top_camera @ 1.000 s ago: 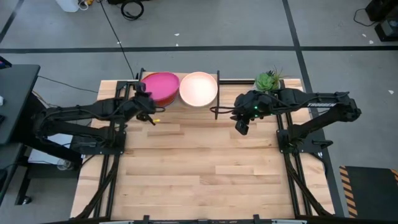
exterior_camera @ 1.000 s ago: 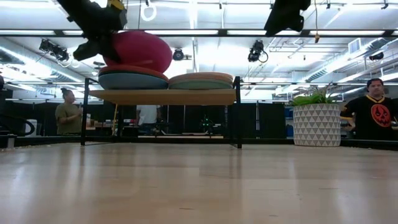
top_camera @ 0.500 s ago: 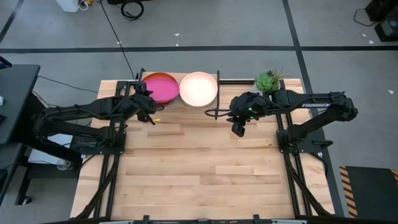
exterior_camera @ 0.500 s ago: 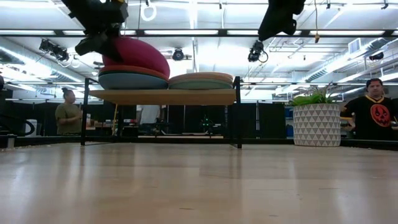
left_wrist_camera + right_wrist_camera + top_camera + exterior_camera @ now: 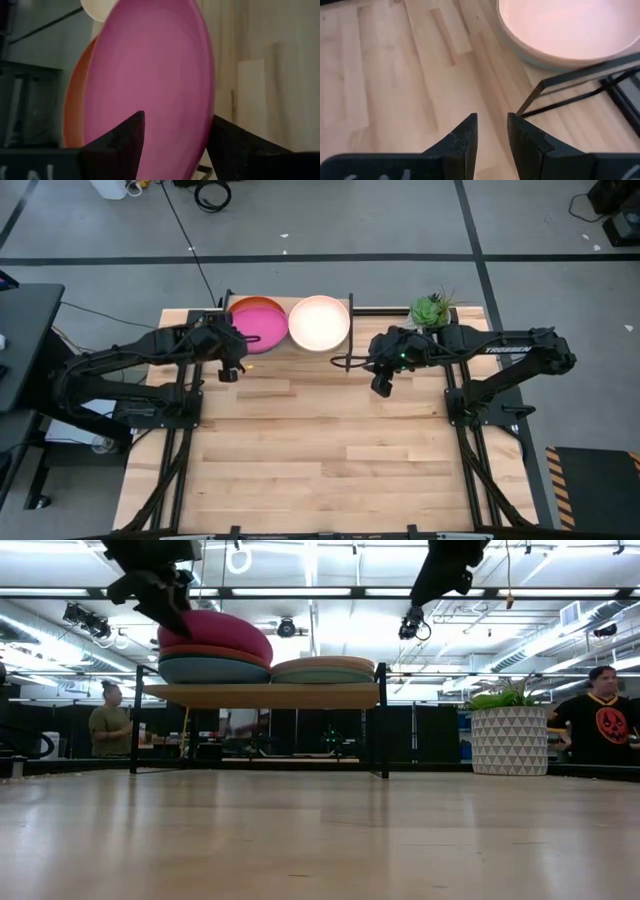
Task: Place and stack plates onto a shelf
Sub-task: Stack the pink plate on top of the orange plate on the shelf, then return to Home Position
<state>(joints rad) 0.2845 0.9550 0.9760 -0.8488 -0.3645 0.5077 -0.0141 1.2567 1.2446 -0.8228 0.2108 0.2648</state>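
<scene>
The shelf (image 5: 260,695) stands at the table's far edge with two stacks of plates on it. The magenta plate (image 5: 255,327) is on top of the left stack. It tilts on the orange plate (image 5: 215,652), with its near-left rim raised. My left gripper (image 5: 230,363) is part open around that rim. The right stack has the cream-white plate (image 5: 319,322) on top. My right gripper (image 5: 380,385) hovers in front of the shelf's right end. It is empty, with its fingers (image 5: 470,135) almost together. My left gripper has let go of the magenta plate at its near-left rim (image 5: 192,150). One finger (image 5: 120,142) lies over the plate's upper face and the other (image 5: 235,147) is outside the rim. The fingers come from the table's near-left side. The plate's far side rests on the orange plate and the near-left side is raised.
A potted plant (image 5: 431,308) stands at the table's far right, beside the shelf. The wooden tabletop (image 5: 320,450) stretches toward the near edge. People (image 5: 603,720) stand in the room beyond the table.
My left gripper has turned and moved a little toward the table's near edge, letting go of the magenta plate. The plate has sunk from a steep tilt to a flatter one on the orange plate. My right gripper has drifted slightly toward the table's left.
</scene>
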